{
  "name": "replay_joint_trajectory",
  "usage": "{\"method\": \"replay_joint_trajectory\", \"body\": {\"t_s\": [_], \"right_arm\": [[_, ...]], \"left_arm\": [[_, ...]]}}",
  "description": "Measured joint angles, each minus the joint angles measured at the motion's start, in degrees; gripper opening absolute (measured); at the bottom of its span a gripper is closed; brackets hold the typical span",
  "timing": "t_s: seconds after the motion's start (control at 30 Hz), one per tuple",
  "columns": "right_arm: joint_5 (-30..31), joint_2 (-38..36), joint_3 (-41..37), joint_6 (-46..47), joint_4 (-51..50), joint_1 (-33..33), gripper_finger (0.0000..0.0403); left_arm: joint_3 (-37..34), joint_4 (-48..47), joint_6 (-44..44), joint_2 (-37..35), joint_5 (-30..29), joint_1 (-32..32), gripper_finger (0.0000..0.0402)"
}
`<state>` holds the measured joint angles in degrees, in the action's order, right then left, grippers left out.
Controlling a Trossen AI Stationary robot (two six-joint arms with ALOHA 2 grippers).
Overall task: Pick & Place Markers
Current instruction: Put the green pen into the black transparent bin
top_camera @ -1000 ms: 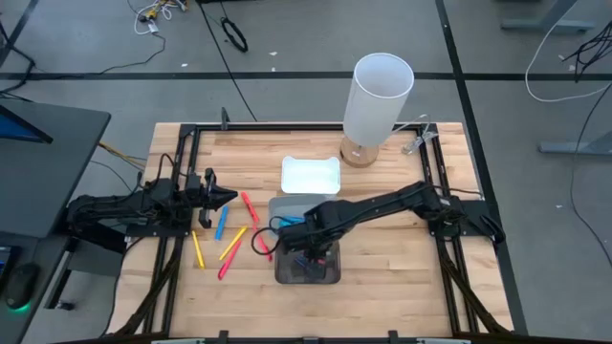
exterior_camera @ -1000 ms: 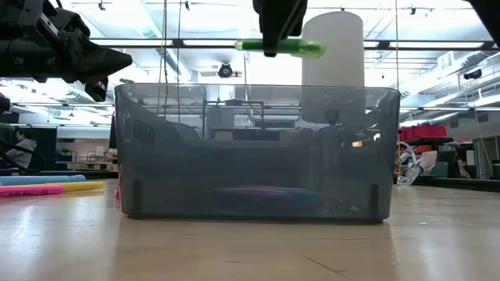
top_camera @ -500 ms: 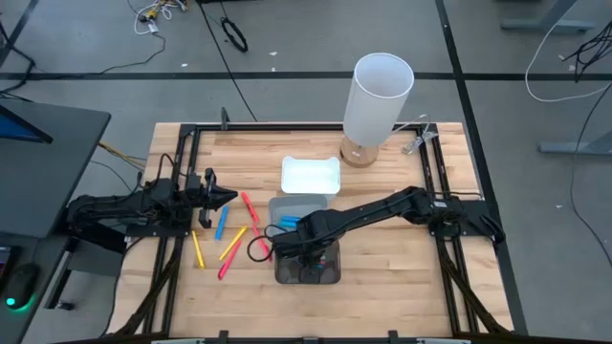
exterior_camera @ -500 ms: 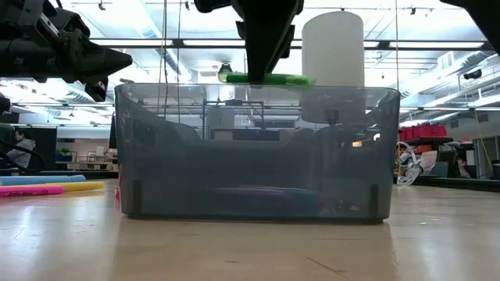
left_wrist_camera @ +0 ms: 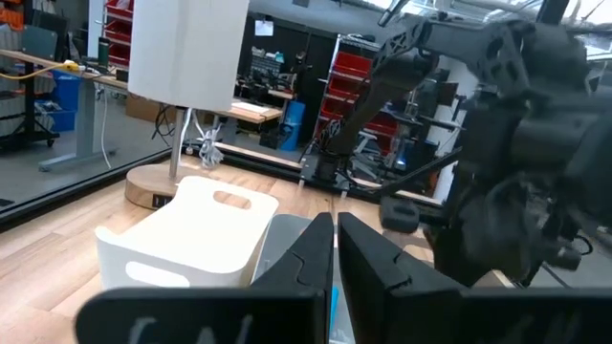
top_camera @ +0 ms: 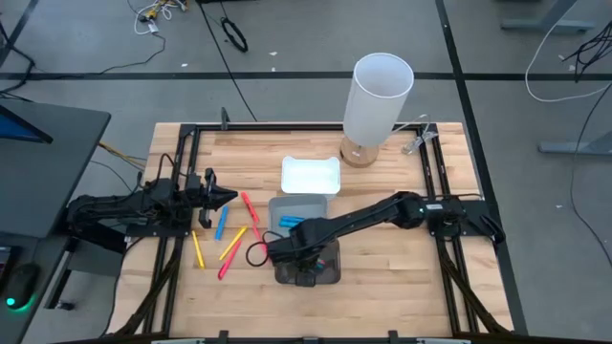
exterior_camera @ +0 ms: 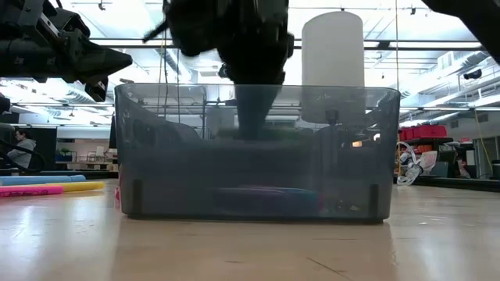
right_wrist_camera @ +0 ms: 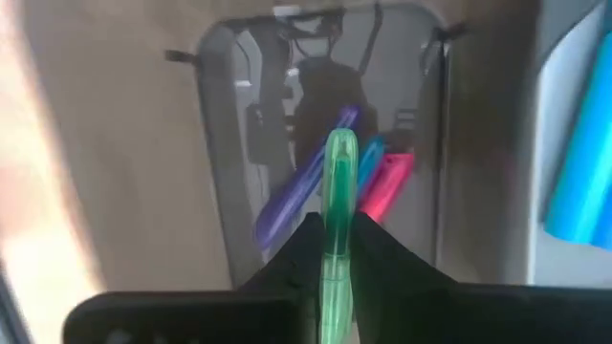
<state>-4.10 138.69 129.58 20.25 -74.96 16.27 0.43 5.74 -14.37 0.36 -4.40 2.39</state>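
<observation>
Waiting near the table's left edge, the left gripper (top_camera: 228, 198) has its fingers pressed together, with loose markers (top_camera: 233, 243) lying on bare wood between it and the bins. Farther right, the right gripper (top_camera: 304, 266) reaches down inside the dark grey bin (top_camera: 335, 277), its fingers clamped on a green marker (right_wrist_camera: 337, 205) above the purple, blue and pink ones on the bin's floor. Open wood lies right of the bin.

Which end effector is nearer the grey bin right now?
The right. The right end effector is down inside the grey bin, shut on a green marker. The left end effector waits beyond the loose markers, well clear of it.
</observation>
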Motion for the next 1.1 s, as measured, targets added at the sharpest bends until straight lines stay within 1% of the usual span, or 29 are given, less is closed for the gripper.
{"method": "replay_joint_trajectory", "body": {"t_s": [0.23,0.5,0.7,0.93,1.0,1.1], "right_arm": [[-1.9,2.4,0.0,-0.9,0.3,0.0,0.0025],[-0.9,2.6,0.0,-3.4,2.5,-0.1,0.0025],[-0.9,3.0,0.0,-3.4,4.5,-0.1,0.0025],[-0.9,4.3,0.0,-3.1,4.0,-0.1,0.0025],[-0.9,4.3,0.0,-3.1,4.4,-0.1,0.003],[-0.9,4.3,0.0,-3.2,4.2,-0.1,0.005]], "left_arm": [[0.0,0.0,0.0,0.0,0.0,0.0,0.0023],[0.0,0.0,0.0,0.0,0.0,0.0,0.0023],[0.0,0.0,0.0,0.0,0.0,0.0,0.0023],[0.0,0.0,0.0,0.0,0.0,0.0,0.0023],[0.0,0.0,0.0,0.0,0.0,0.0,0.0023],[0.0,0.0,0.0,0.0,0.0,0.0,0.0023]]}}
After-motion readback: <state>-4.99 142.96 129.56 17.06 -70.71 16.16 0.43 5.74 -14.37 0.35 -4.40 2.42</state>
